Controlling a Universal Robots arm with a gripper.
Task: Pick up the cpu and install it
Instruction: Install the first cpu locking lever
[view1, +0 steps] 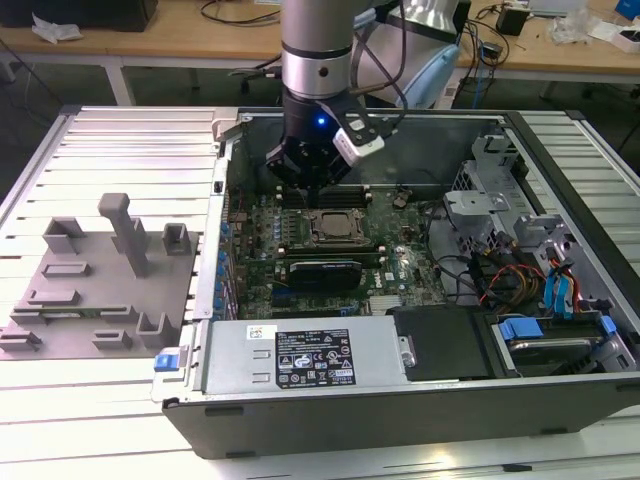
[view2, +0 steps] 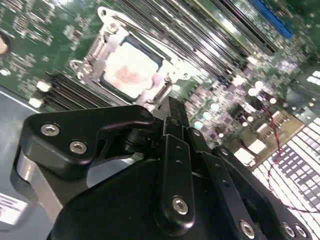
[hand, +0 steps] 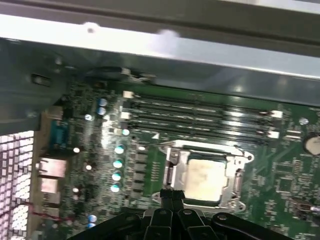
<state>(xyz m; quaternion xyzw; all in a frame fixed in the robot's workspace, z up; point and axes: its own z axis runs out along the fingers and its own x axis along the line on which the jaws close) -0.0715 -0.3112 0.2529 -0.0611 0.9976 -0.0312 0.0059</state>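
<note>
The cpu (view1: 335, 227) lies flat inside the black socket frame (view1: 312, 240) on the green motherboard of the open computer case. Its pale silver top faces up in both wrist views (view2: 131, 70) (hand: 202, 177), with the metal frame (hand: 172, 167) around it. My gripper (view1: 308, 188) hangs just above the board, at the far edge of the socket. Its black fingers (hand: 172, 196) are pressed together with nothing between them, and their tip (view2: 172, 107) sits beside the socket's edge, apart from the chip.
A long black expansion card (view1: 325, 272) lies just in front of the socket. Memory slots (hand: 200, 115) run behind it, close to the case wall (hand: 150, 45). The power supply (view1: 310, 360) fills the near side, drive bays and cables (view1: 540, 290) the exterior view's right. A grey fixture (view1: 100, 280) stands outside.
</note>
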